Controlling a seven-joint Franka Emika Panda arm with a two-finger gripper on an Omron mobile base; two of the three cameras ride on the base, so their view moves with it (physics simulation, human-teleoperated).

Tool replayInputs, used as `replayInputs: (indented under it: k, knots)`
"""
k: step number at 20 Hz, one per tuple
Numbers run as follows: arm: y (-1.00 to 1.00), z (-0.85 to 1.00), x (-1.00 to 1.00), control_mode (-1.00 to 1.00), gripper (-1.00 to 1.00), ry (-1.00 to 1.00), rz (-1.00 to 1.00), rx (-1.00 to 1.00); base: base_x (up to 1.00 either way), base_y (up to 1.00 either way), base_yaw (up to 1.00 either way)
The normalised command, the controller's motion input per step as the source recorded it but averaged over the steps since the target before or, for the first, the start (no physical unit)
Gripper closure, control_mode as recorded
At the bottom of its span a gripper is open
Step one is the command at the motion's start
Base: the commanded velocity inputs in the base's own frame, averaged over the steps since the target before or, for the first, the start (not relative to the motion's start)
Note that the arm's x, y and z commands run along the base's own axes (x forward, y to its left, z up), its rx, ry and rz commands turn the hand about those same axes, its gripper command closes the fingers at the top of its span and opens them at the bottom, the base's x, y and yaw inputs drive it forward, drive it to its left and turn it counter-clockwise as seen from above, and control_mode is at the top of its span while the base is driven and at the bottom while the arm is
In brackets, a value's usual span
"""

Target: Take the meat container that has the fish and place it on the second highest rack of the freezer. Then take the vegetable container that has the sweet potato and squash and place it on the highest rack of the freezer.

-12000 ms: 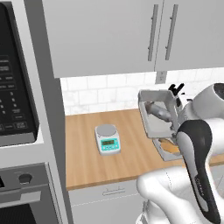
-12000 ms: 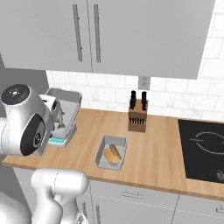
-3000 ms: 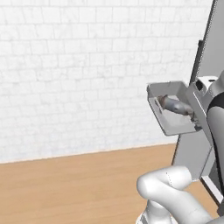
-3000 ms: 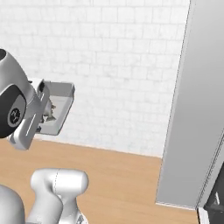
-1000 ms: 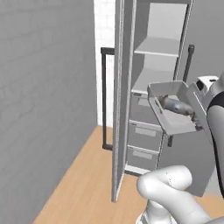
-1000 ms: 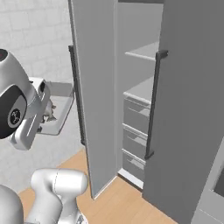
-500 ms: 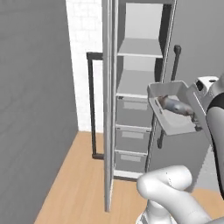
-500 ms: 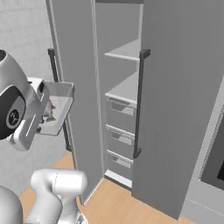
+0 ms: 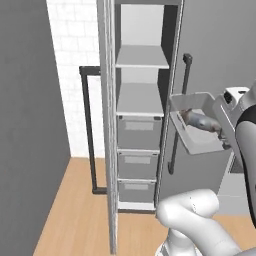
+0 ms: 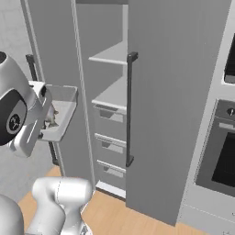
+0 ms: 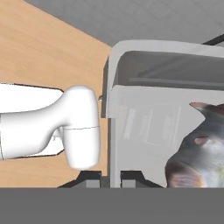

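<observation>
My gripper point(image 11: 111, 178) is shut on the side wall of the meat container point(image 9: 196, 131), a shallow grey tray held level in the air, with the grey-silver fish point(image 9: 201, 120) lying inside. In the hand view the tray wall point(image 11: 131, 92) stands between the finger tips and the fish point(image 11: 201, 153) lies at the right. The freezer point(image 9: 140, 115) stands open just ahead of the tray. Its highest rack point(image 9: 141, 56) and the second rack point(image 9: 140, 99) below it are bare. From the right base view the tray point(image 10: 62, 112) hangs left of the open freezer point(image 10: 110, 92).
The freezer's open door point(image 9: 106, 125) juts out on the left with its black bar handle point(image 9: 87, 130). Grey drawers point(image 9: 138, 132) fill the freezer below the racks. A grey door with a black handle point(image 10: 130, 108) stands to the right, and an oven point(image 10: 220, 156) beyond it.
The whole picture has shifted, so the camera has moved: the freezer now stands nearer and more face-on. The tray with the fish stays in my grip, in the same place beside the arm.
</observation>
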Motion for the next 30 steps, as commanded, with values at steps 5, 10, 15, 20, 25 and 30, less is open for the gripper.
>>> replayInputs:
  k: [5, 10, 15, 20, 25, 30]
  knots:
    - [0.0, 0.0, 0.0, 1.0, 1.0, 0.0, 0.0, 0.0, 0.38, 0.38, -0.16]
    - [0.0, 0.0, 0.0, 1.0, 1.0, 0.0, 0.0, 0.0, 0.44, 0.27, -0.09]
    - [0.0, 0.0, 0.0, 1.0, 1.0, 0.0, 0.0, 0.0, 0.36, 0.01, -0.08]
    - [0.0, 0.0, 0.0, 1.0, 1.0, 0.0, 0.0, 0.0, 0.4, 0.02, -0.07]
    - [0.0, 0.0, 0.0, 1.0, 1.0, 0.0, 0.0, 0.0, 0.43, 0.21, -0.08]
    - [0.0, 0.0, 0.0, 1.0, 1.0, 0.0, 0.0, 0.0, 0.41, 0.18, -0.07]
